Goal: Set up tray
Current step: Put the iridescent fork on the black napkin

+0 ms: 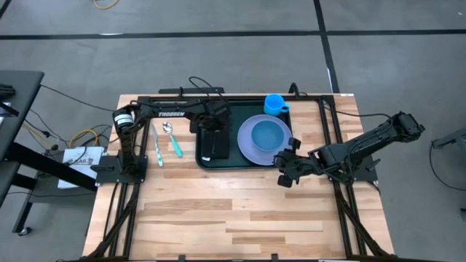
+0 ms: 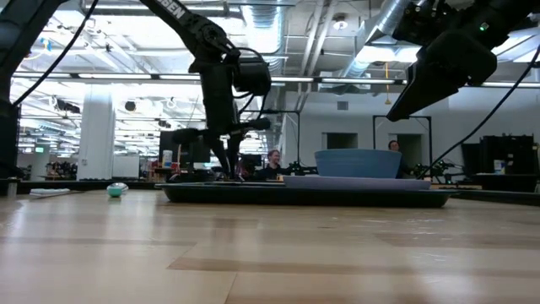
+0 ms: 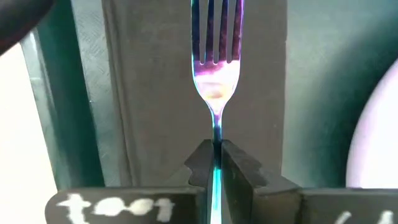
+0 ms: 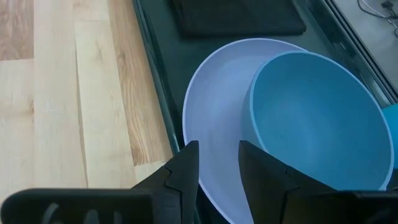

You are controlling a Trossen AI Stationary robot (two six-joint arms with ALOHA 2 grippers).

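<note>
- Tray (image 1: 231, 161) sits at the surface's (image 1: 240, 211) twelve o'clock edge, holding a plate (image 1: 251, 145), bowl (image 1: 268, 133) and cup (image 1: 274, 104).
- Left gripper (image 3: 217, 163) is clamped on a fork (image 3: 216, 46) above the tray's black mat (image 3: 155, 81).
- Right gripper (image 4: 217, 163) hovers, slightly apart, at the plate's five o'clock.

Large dark green rectangular plastic tray (image 1: 247, 164), flat on the wooden table (image 1: 240, 211).
Rounded corners, raised rim; lies at the table's far middle.
</note>
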